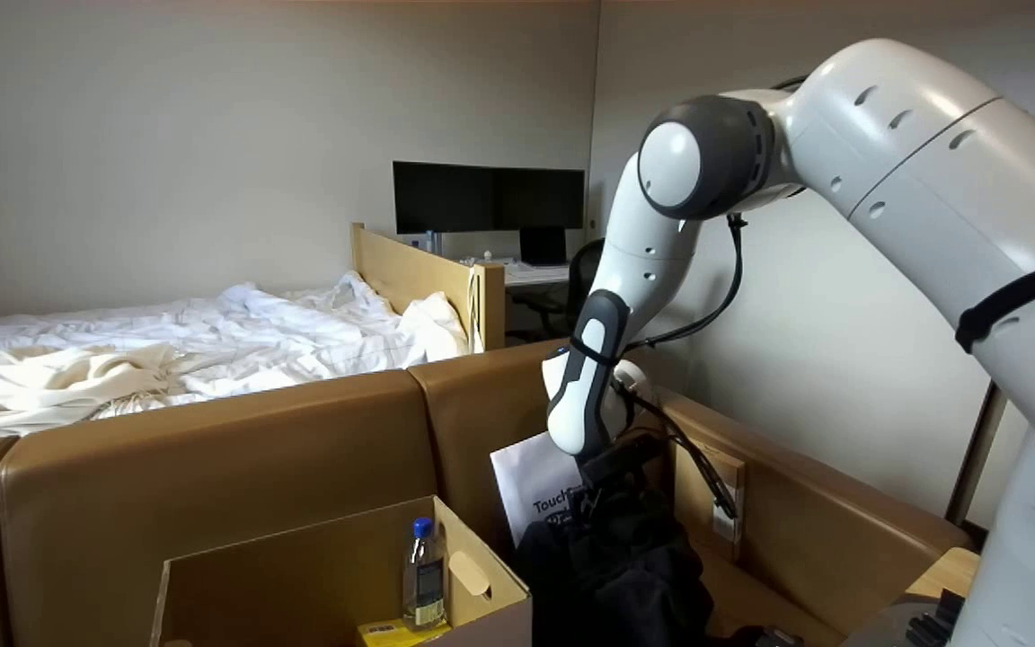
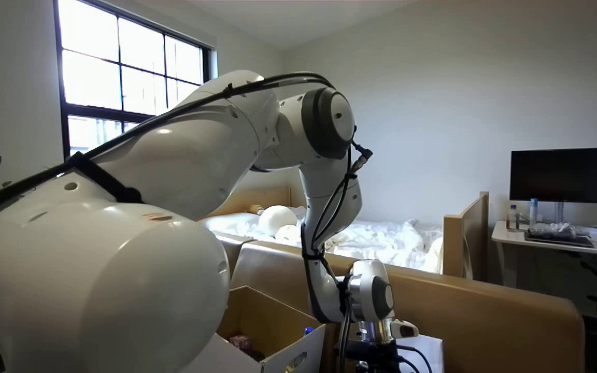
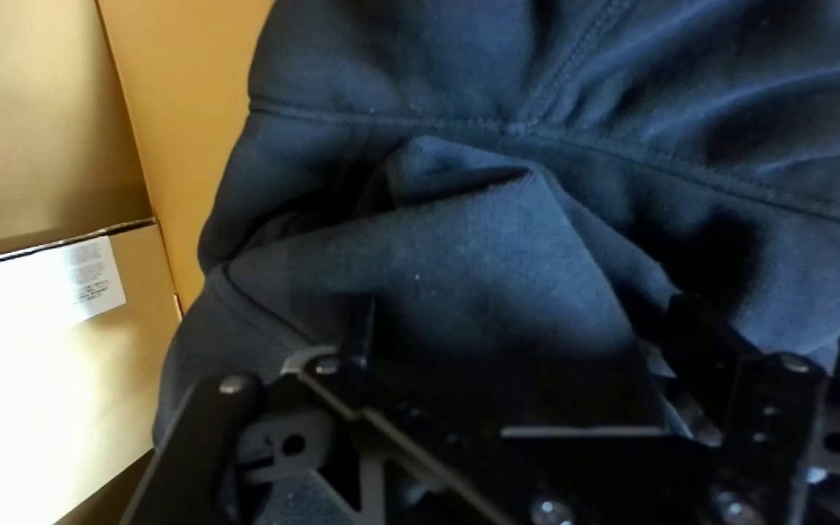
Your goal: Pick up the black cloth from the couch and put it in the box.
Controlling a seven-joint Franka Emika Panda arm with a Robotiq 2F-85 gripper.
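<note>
Brown couch (image 1: 212,467) runs across the lower half of an exterior view, cardboard box (image 1: 293,575) at bottom centre-left. Black stitched garment (image 1: 625,584) is bunched on the couch, bottom centre-right. Gripper (image 3: 520,313) is spread wide, straddling a raised fold (image 3: 434,255). Imo sink a bit deeper before pinching, then lift high so nothing snags the blue-capped bottle (image 1: 425,580) in the box.

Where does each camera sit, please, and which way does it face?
Exterior view: apart from the arm, which enters at picture right; faces couch and bed.
Exterior view: seemingly close to the arm, which enters at picture left; faces the bed between window and monitor.
Wrist view: wrist-mounted, looking past the gripper at the black cloth.
Both exterior views share arm, couch, bed, box.
</note>
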